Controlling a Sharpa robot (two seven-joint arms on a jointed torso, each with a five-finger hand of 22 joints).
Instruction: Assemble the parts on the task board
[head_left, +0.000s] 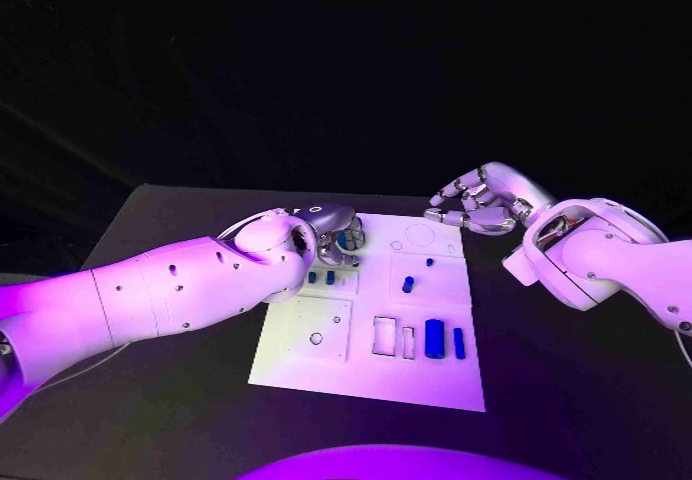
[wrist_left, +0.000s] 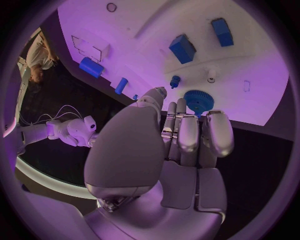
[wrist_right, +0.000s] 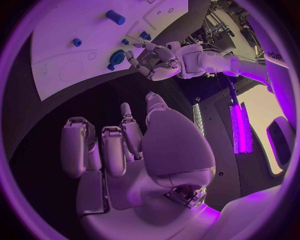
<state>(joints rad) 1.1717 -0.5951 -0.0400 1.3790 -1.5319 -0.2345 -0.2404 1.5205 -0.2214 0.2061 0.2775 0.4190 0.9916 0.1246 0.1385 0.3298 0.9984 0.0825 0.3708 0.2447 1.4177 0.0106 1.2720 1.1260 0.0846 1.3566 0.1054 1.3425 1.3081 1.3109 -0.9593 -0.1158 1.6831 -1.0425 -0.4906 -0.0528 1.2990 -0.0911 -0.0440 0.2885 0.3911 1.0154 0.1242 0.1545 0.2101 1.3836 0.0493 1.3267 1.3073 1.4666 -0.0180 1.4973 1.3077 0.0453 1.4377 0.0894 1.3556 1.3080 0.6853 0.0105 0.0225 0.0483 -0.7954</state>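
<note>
Both arms reach in from the sides — left hand (head_left: 335, 232) is out ahead of its arm, fingers curled down, nothing gripped. Right hand (head_left: 479, 200) hangs further back, fingers loosely bent, also holding nothing.

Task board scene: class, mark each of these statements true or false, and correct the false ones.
1. The task board lies on a black table. True.
2. The right hand holds a blue part. False: it holds nothing and is off the board's far right corner.
3. The left hand is over the board's far left area, near the blue gear. True.
4. All blue parts sit in one pile. False: they are spread out, such as the blue blocks near the middle.
</note>
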